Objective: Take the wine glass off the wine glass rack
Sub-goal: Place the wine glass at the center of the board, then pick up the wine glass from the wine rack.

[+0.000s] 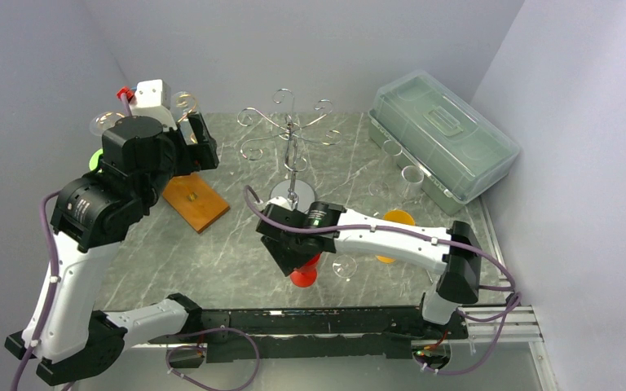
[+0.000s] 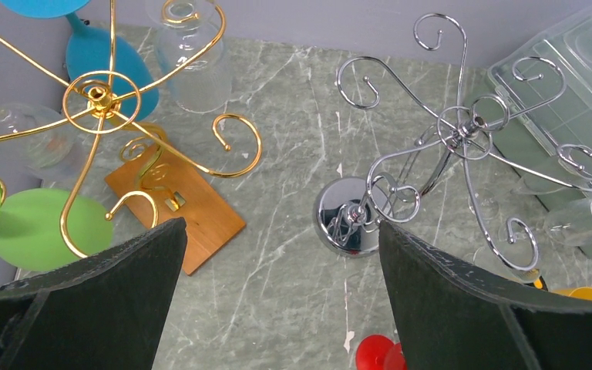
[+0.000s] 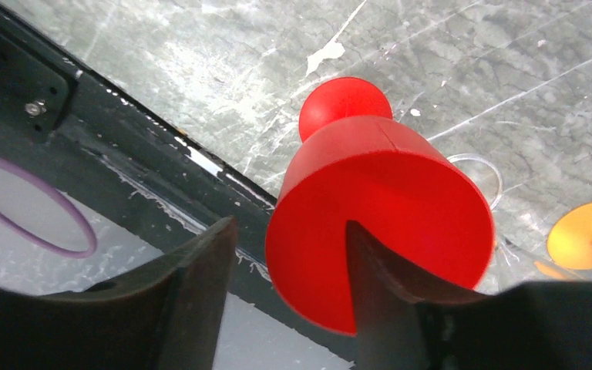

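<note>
The red wine glass (image 1: 304, 274) stands upright on the table (image 1: 212, 261) at its near edge, well apart from the silver rack (image 1: 291, 138) behind it. The right gripper (image 3: 289, 231) sits over its rim with jaws parted, one finger off the wall, so I judge it is letting go. The left gripper (image 2: 281, 227) hangs far left, spread wide and empty, out of the way.

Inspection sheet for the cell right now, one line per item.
Surface: grey marble table, scuffed.
Job's things: red wine glass off the racks, near edge; silver rack bare; gold rack holds glasses.
Clutter: wooden board, lidded plastic box, orange glass, clear glasses.
Grippers: left gripper open, empty; right gripper open, fingers astride the red wine glass's wall.
Cables: purple cables along both arms.
Surroundings: plain grey walls.
</note>
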